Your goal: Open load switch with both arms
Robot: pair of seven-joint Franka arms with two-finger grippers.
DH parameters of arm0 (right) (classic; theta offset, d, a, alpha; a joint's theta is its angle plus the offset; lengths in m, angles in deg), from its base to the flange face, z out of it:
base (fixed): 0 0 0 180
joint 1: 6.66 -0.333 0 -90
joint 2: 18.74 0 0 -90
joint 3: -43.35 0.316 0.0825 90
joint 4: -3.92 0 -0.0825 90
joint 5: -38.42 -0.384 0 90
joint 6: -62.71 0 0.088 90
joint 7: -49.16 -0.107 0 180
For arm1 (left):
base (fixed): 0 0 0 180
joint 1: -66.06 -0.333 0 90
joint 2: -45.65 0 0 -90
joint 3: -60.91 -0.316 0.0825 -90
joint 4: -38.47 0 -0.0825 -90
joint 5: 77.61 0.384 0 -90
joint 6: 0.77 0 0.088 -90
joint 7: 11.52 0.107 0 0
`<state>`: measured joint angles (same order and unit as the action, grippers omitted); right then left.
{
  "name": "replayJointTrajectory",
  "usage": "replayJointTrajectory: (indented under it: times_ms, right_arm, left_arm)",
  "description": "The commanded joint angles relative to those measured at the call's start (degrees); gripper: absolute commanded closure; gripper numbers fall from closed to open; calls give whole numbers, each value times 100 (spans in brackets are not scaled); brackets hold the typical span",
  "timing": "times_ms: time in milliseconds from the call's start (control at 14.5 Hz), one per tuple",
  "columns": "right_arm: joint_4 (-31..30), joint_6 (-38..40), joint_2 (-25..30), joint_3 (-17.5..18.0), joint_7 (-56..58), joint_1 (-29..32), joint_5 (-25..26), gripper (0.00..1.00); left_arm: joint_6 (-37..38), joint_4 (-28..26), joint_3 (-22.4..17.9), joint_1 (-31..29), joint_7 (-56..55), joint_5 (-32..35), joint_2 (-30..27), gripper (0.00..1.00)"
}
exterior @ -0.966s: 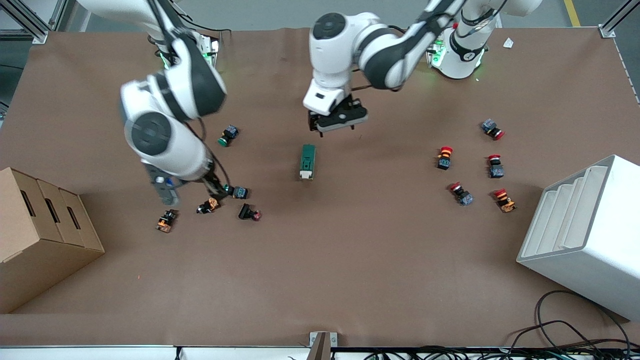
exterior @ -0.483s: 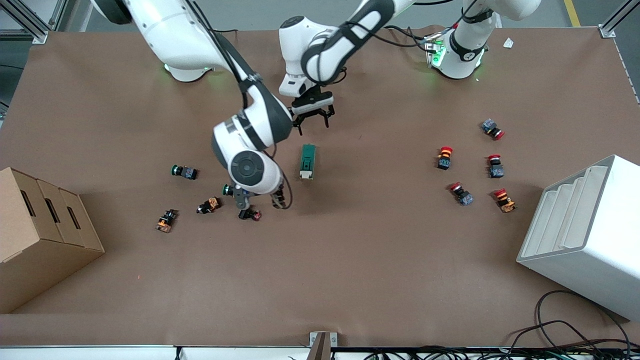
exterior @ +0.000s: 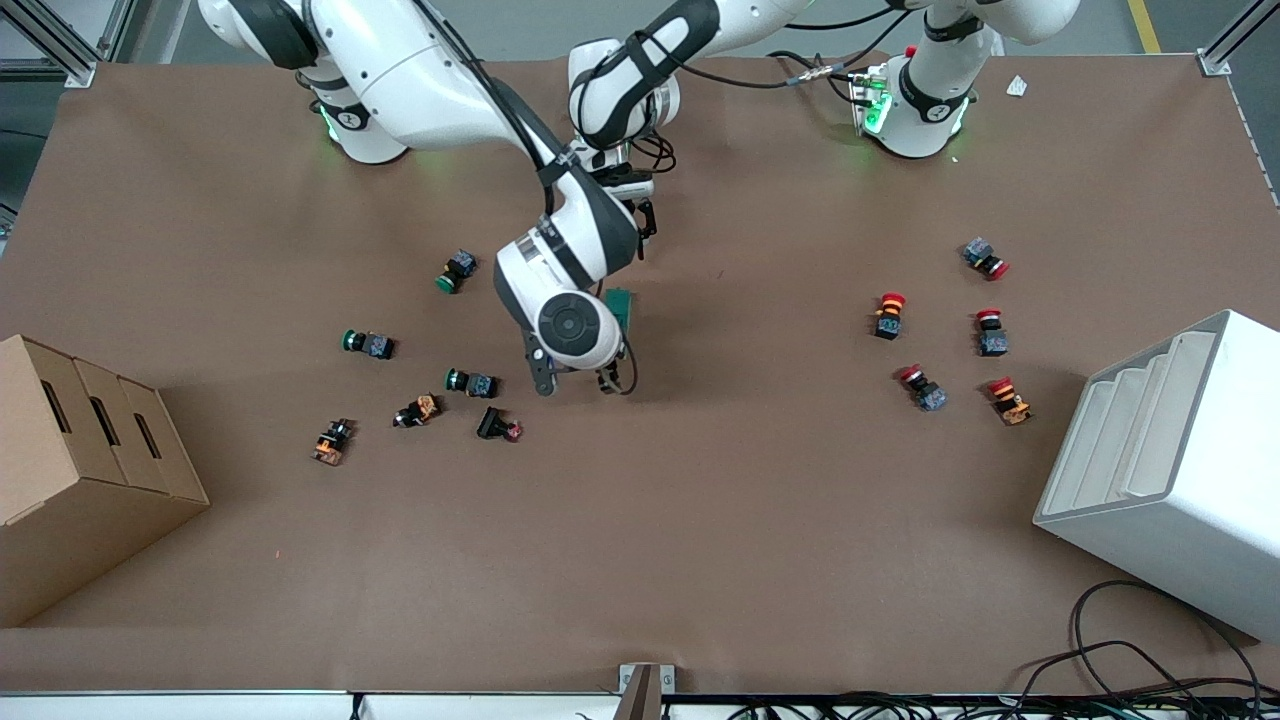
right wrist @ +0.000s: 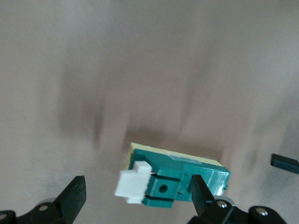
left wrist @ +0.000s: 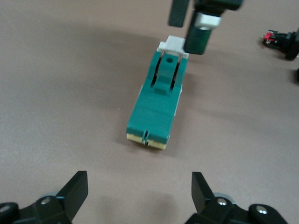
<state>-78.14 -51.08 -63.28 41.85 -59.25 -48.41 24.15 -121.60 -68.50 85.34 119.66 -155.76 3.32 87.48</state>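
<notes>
The load switch lies mid-table, a dark-green block mostly covered by the right arm's wrist in the front view. My right gripper hangs low over its white end, open. That end sits between the fingers untouched, and the green body reaches past one fingertip. My left gripper is over bare table off the switch's other end, toward the arms' bases. It is open and empty. The whole switch shows ahead of it, with the right gripper's fingers at the white end.
Green-capped push buttons and others lie toward the right arm's end. Red-capped ones lie toward the left arm's end. A cardboard box and a white stepped rack stand at the table's two ends.
The right arm swung from the push-button cluster across to the load switch and now covers most of it. The left gripper drew back a little toward the arms' bases.
</notes>
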Motion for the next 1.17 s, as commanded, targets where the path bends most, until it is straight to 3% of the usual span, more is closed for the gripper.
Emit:
replayJointTrajectory:
  times_ms: [0, 276, 690, 1103]
  right_arm:
    - [41, 84, -55, -61, -41, -62, -85, 0]
    - [102, 584, -37, -61, 12, -53, -85, 0]
    - [462, 1630, -11, 149, 117, 17, -111, 0]
    - [349, 2071, 7, 335, 267, -62, -94, 0]
  left_arm:
    - [401, 27, -25, 168, -375, 735, 289, 2]
    - [912, 19, -25, 256, -544, 1406, 598, 2]
    - [1045, 19, -43, 353, -544, 1522, 704, 2]
    - [1282, 36, -52, 397, -474, 1697, 722, 2]
